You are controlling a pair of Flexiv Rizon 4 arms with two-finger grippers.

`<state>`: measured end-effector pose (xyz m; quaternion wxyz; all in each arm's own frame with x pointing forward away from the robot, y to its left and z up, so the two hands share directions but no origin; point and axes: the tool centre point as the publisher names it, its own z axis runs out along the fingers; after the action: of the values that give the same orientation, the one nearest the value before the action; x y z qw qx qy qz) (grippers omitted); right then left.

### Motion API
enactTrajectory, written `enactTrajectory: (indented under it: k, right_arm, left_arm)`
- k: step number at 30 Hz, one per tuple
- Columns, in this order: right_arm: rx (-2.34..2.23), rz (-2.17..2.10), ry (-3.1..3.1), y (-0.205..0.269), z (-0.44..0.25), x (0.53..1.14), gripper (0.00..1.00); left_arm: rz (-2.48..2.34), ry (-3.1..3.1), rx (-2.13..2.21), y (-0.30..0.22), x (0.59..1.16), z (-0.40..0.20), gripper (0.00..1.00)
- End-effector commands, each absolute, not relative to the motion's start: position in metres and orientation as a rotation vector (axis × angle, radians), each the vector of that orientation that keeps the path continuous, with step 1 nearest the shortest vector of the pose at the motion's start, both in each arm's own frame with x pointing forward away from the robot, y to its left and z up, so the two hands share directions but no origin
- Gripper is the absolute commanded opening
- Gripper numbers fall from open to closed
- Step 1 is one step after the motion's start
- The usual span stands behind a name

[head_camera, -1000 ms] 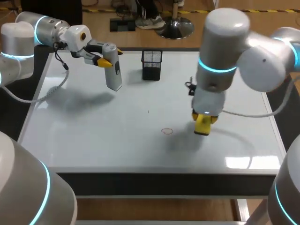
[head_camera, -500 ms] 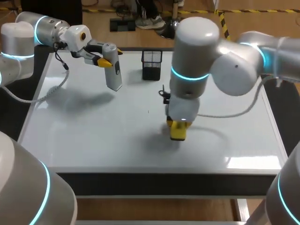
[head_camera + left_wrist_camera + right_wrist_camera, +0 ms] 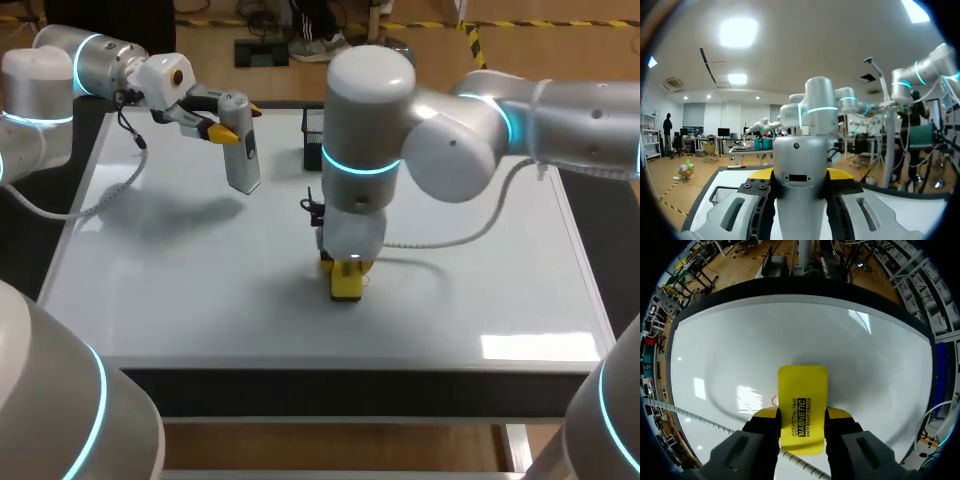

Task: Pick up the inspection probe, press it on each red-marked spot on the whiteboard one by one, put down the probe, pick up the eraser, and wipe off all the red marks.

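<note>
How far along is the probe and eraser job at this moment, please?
Pressing looks finished, though the probe is not yet put down: the left gripper holds it above the whiteboard. In hand: the right gripper is shut on the yellow eraser, low on the board. Left: a red mark showing beside the eraser, and setting the probe down.

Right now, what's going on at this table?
The right gripper is shut on the yellow eraser, held low at the middle of the whiteboard, with a trace of red mark showing right beside it. The left gripper is shut on the grey probe, held up over the board's far left area.
</note>
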<state>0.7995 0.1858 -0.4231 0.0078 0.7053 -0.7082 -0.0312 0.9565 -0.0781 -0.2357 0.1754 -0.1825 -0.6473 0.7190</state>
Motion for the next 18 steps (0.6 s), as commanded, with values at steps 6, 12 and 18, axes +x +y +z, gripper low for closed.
enactTrajectory:
  k: [6,12,18]
  right_arm:
    - [2.208,-0.068,-2.178,0.198,-0.427,0.804,0.0]
    - [2.201,-0.076,-2.185,0.191,-0.43,0.803,0.0]
    - [2.174,-0.095,-2.216,0.18,-0.432,0.803,0.0]
  left_arm:
    - [2.032,-1.832,-0.52,-0.078,0.958,-0.234,0.0]
    - [2.032,-1.832,-0.52,-0.078,0.958,-0.234,0.0]
    - [2.032,-1.832,-0.52,-0.078,0.958,-0.234,0.0]
